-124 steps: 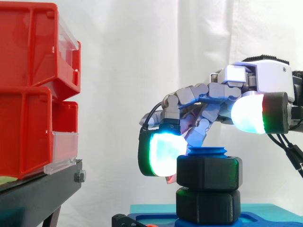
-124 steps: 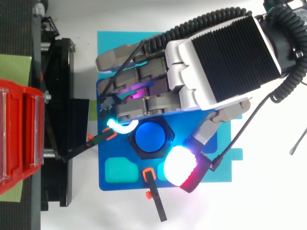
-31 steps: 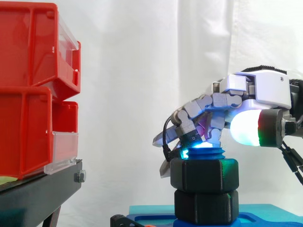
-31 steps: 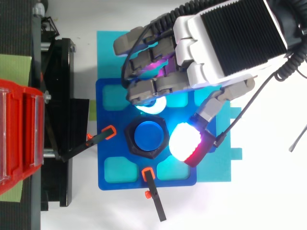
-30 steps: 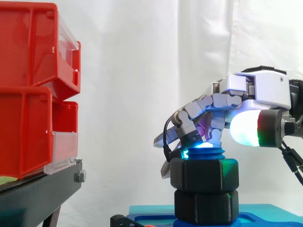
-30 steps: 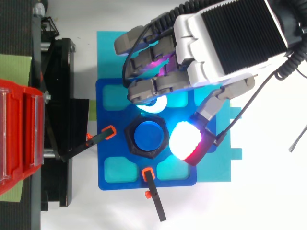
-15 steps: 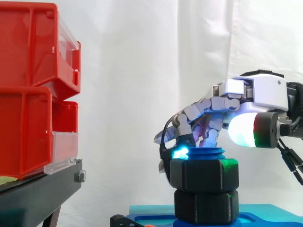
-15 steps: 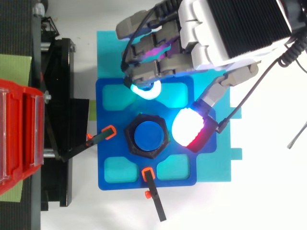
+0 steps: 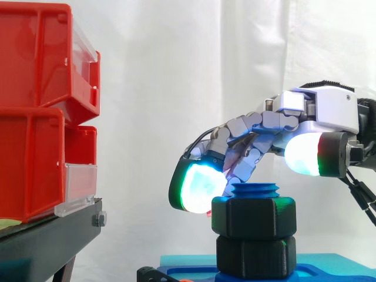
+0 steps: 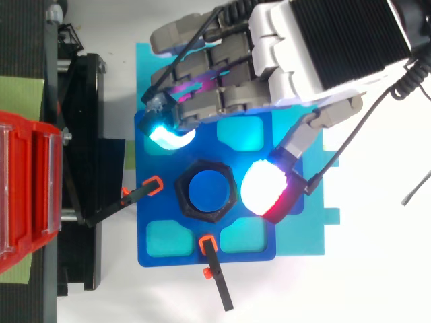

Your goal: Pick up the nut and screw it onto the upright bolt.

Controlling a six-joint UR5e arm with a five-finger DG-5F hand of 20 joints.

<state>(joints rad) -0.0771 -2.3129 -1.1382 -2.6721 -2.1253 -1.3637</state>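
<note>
Upper red bin (image 9: 35, 59): stacked on the lower red bin (image 9: 29, 164) at the left. Its contents cannot be told.
Lower red bin: rests on the black stand (image 9: 47, 241). A clear front panel (image 9: 79, 185) covers only the lower part of its mouth, and its contents cannot be told.
Blue plate (image 10: 199, 225): lies on a teal mat (image 10: 300, 239) and has teal pockets (image 10: 168, 237) near its corners. The bolt stands at its middle, between the pockets.
Bolt (image 10: 210, 191): blue and upright. Its threaded top shows just above the nut.
Nut (image 9: 254, 216): black, six-sided, seated around the bolt near its top. It sits directly on a second black nut (image 9: 255, 255) at the plate.
Clamps (image 10: 217, 279): two black arms with orange tips reach the plate's left and front edges.
Hand (image 10: 323, 47): enters from the right and hangs over the plate with fingers extended and relaxed, gripping nothing.
Fingertips (image 9: 197, 187): one cyan-white pad sits beside the nut's upper left, apart from it in the top view.
Thumb pad (image 10: 266, 188): white with a red edge, just beside the nut's right side.
</note>
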